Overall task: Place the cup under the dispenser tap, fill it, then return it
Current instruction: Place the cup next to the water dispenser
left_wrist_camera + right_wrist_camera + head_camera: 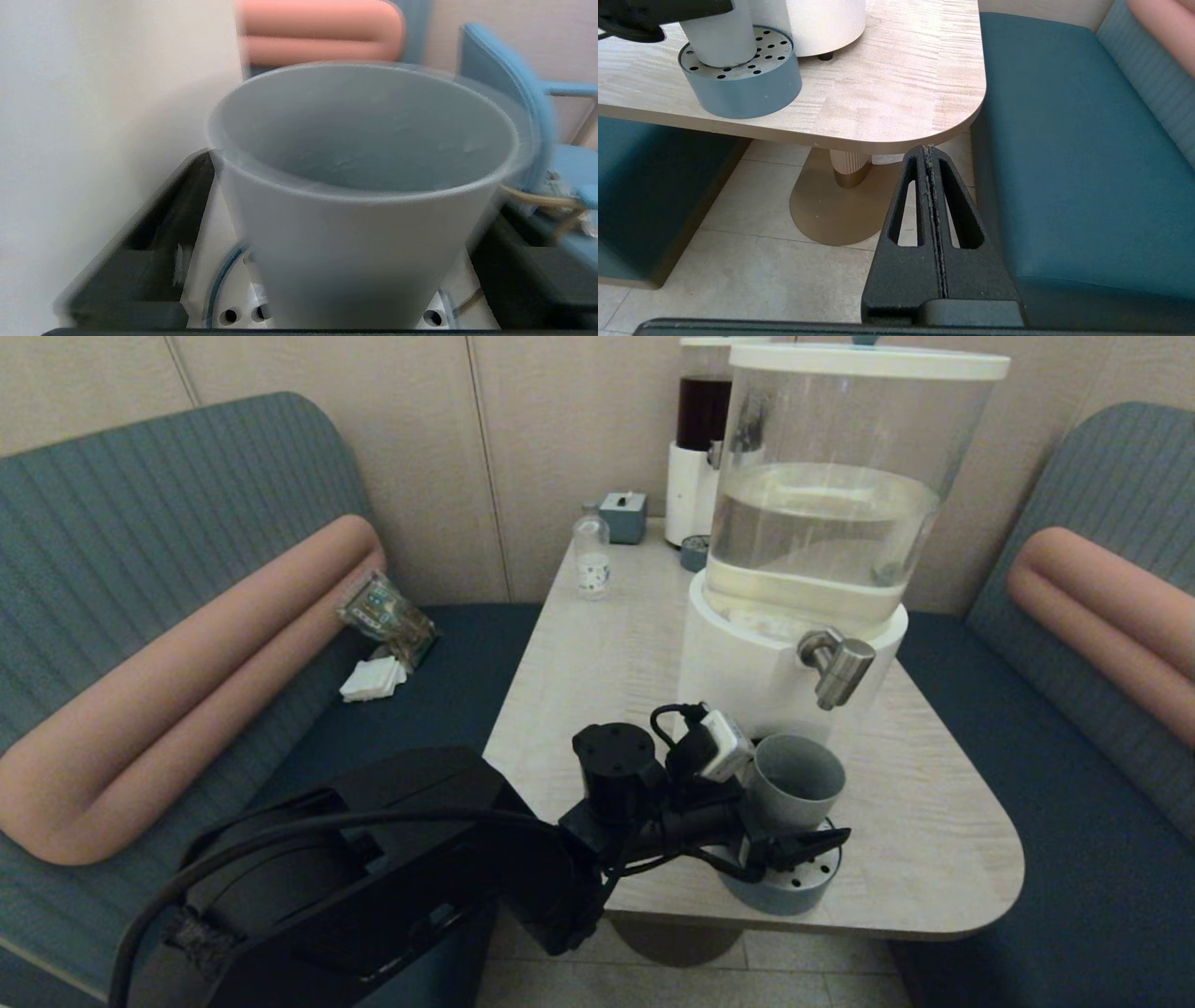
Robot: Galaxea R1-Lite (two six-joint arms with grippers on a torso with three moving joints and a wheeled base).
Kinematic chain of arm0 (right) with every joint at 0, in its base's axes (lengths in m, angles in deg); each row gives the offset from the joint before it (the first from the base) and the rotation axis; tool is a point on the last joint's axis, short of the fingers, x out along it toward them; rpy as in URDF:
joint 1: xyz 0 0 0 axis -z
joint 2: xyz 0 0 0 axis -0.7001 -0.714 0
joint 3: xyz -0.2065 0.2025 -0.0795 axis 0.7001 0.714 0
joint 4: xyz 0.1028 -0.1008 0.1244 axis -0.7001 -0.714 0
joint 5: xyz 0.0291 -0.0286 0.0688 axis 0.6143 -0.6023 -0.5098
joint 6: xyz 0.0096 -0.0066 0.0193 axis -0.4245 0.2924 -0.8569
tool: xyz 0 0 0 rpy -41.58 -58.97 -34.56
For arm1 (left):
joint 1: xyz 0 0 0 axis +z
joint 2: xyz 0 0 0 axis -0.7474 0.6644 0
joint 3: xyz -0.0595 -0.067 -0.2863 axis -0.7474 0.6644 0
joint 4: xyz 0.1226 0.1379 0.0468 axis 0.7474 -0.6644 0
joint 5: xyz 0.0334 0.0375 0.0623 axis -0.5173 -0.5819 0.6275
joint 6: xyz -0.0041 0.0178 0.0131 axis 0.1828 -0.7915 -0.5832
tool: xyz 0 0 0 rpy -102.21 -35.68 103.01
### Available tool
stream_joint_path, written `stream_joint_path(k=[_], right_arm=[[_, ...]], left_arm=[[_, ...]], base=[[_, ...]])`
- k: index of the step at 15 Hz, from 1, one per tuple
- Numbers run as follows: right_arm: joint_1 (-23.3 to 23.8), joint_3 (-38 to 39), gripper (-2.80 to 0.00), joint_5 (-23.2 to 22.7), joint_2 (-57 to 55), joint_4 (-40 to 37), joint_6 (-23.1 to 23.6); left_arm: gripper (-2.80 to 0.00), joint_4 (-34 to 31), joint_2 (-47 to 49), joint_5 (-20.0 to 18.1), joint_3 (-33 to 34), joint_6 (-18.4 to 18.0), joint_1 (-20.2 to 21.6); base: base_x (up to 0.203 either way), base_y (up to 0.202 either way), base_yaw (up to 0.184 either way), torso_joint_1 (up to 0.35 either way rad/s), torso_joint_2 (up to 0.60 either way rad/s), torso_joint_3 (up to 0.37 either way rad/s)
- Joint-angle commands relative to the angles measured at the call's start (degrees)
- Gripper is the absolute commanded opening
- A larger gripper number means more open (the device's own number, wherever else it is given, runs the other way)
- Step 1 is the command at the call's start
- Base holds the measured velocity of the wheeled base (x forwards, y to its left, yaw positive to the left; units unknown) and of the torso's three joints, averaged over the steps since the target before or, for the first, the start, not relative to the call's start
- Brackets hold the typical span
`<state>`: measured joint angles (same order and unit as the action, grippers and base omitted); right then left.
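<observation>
In the head view, the left gripper [780, 826] reaches over the near edge of the table [934, 840] and holds the cup [794, 784], a plain grey-blue tumbler with no marks, its black fingers set on either side of the cup's lower wall. The cup stands upright on the round tray [794, 887] with the perforated top, just in front of the big dispenser's white base [738, 672]. The dispenser tap [837, 665], a brushed-steel elbow with its nozzle pointing down, hangs above and slightly to the robot's right of the cup's open mouth. Farther back stand a small clear bottle [592, 557] with a white label whose print is too small to read, a grey-blue box [624, 516], and the narrower dispenser [698, 448] with dark liquid. On the bench to the left lie a printed packet [387, 613], its writing unreadable, and white napkins [372, 679]. In the left wrist view, the cup [364, 224] fills the space between the two dark fingers [140, 261], which press its sides; the tray's [229, 303] holes show beneath it, and the inside of the cup looks dry. In the right wrist view, the right gripper [930, 154] hangs below the table [901, 84] edge beside the teal bench [1064, 140], its fingers pressed together on nothing; the cup [721, 42] sits on the tray [747, 88] near the white base [826, 21].
</observation>
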<state>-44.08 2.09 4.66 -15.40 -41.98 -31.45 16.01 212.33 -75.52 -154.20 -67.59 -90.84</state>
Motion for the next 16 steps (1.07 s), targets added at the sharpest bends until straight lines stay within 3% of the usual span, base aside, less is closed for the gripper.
stream_joint_path(k=[1,8,16], right_arm=[[0.0,0.1,-2.8,0.0,0.0,0.0,0.0],[0.0,0.1,-2.8,0.0,-0.1,0.0,0.0],[0.0,0.1,-2.8,0.0,0.0,0.0,0.0]], left_arm=[[-2.8,0.4,0.5,-0.2,-0.1,0.0,-0.1],[-2.8,1.9,-1.4,0.8,2.0,0.4,-0.4],[-2.8,2.7,-16.9,1.8,19.8,1.1,1.9]], base=[[0.0,0.0,0.0,0.0,0.0,0.0],[0.0,0.0,0.0,0.0,0.0,0.0],[0.0,0.0,0.0,0.0,0.0,0.0]])
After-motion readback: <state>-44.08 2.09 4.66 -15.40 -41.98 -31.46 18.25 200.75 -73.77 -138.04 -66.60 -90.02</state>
